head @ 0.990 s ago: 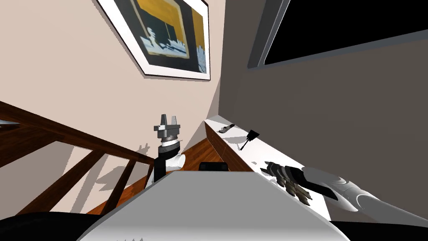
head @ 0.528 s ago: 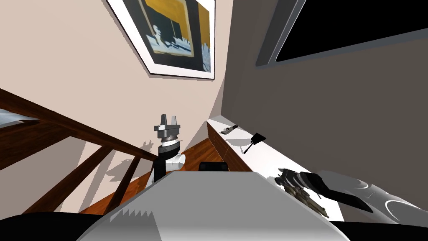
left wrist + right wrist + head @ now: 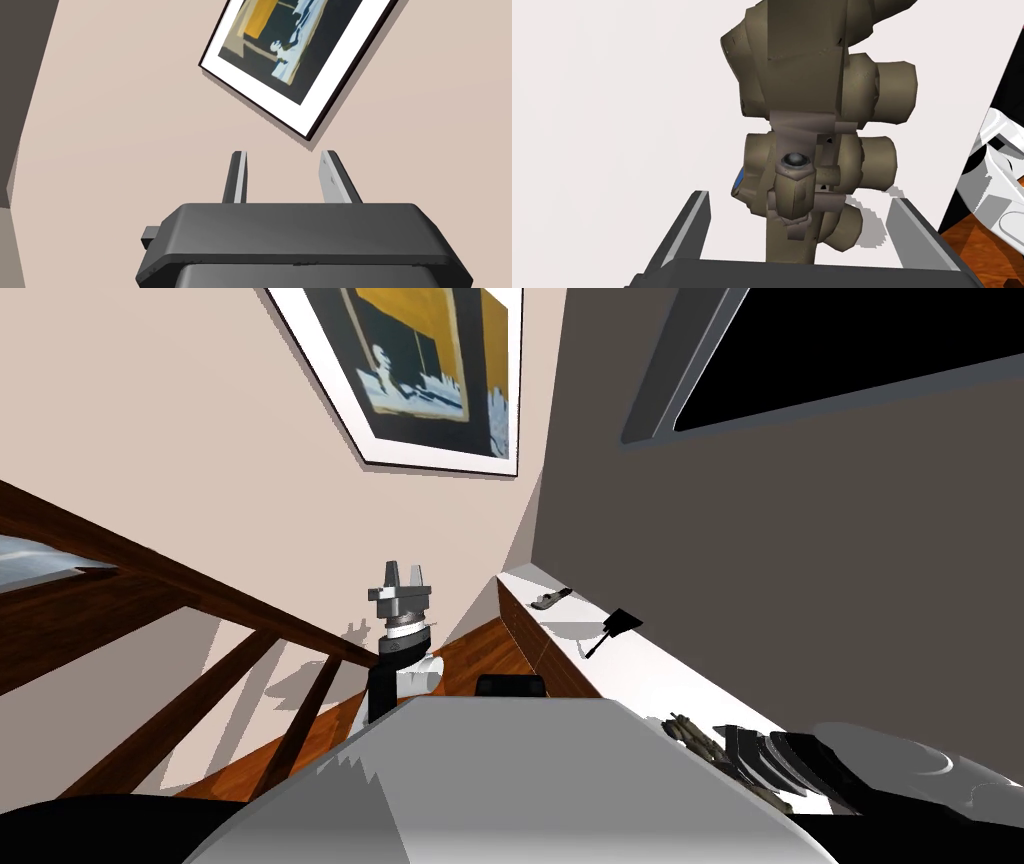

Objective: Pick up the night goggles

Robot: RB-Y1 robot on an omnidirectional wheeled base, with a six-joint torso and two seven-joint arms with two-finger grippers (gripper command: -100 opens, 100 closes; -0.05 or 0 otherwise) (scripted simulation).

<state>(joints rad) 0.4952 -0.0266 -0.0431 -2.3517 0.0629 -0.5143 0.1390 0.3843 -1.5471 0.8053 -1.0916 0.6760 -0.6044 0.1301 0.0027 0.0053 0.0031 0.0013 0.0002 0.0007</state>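
The night goggles [image 3: 807, 145] are a lumpy olive-brown unit with round tubes, lying on a white shelf top [image 3: 612, 125]. My right gripper [image 3: 799, 200] is open and straddles the near end of the goggles, a finger on each side with gaps between. In the head view the goggles [image 3: 700, 740] lie at the near end of the shelf, partly under my dark right hand [image 3: 765, 756]. My left gripper [image 3: 405, 570] is raised in front of the beige wall, open and empty, as its fingers [image 3: 239, 175] show in the left wrist view.
The long white shelf [image 3: 640, 673] runs along the grey wall. A small black scoop-like object [image 3: 612, 630] and a small grey item [image 3: 550, 598] lie farther along it. A dark wooden railing [image 3: 200, 598] crosses the left, and wood floor [image 3: 480, 653] lies below.
My head view has turned a little, shifting the scene. My right forearm has swung down toward the lower right, and the gripper now covers more of the goggles. The left arm has not moved.
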